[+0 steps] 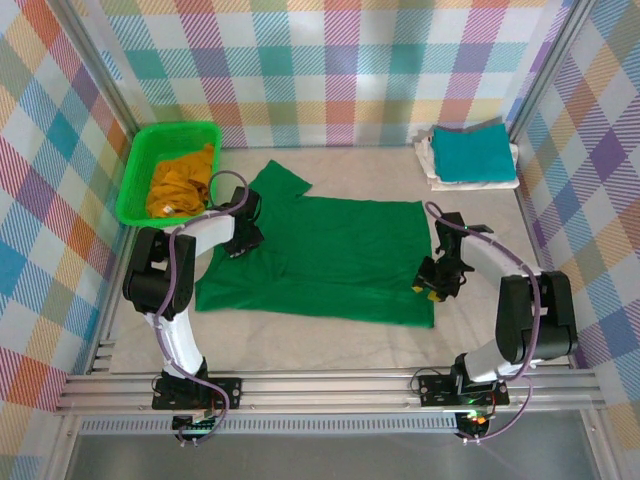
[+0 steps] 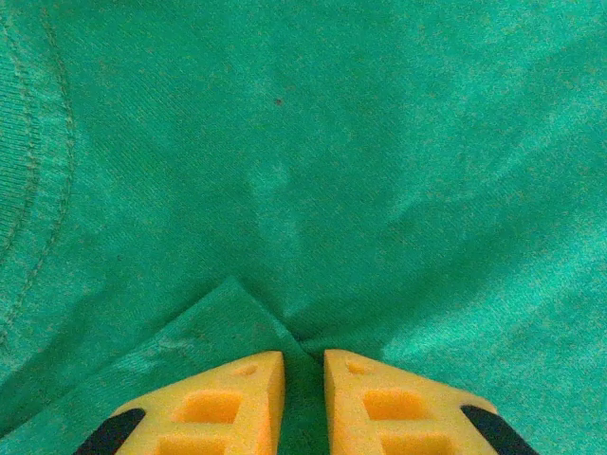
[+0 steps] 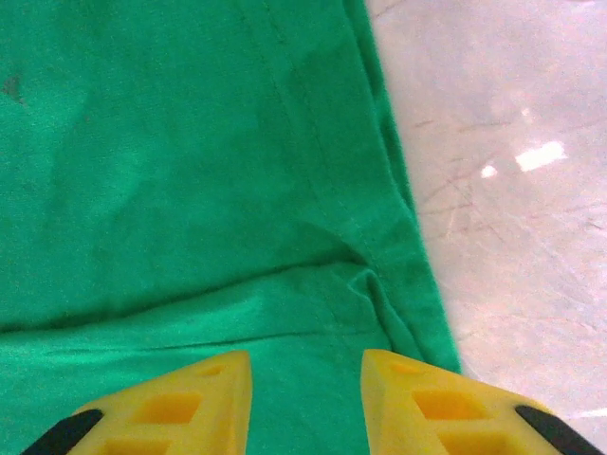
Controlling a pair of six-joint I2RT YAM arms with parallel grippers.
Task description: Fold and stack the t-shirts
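Note:
A dark green t-shirt (image 1: 340, 260) lies spread flat across the middle of the table, collar to the left and hem to the right. My left gripper (image 1: 240, 240) sits at its left shoulder area. In the left wrist view the yellow fingers (image 2: 251, 403) stand close together, and the left gripper (image 2: 303, 370) is still part open over a small fold of green cloth (image 2: 332, 171). My right gripper (image 1: 432, 285) is at the shirt's near right hem corner. There the right gripper (image 3: 305, 365) is open, with green cloth (image 3: 171, 171) lying slack and creased between its tips.
A bright green basket (image 1: 170, 128) at the back left holds a crumpled mustard yellow t-shirt (image 1: 180, 180). A folded teal t-shirt (image 1: 470, 152) rests on a folded white one (image 1: 500, 182) at the back right. Bare table (image 3: 512, 190) runs right of the hem.

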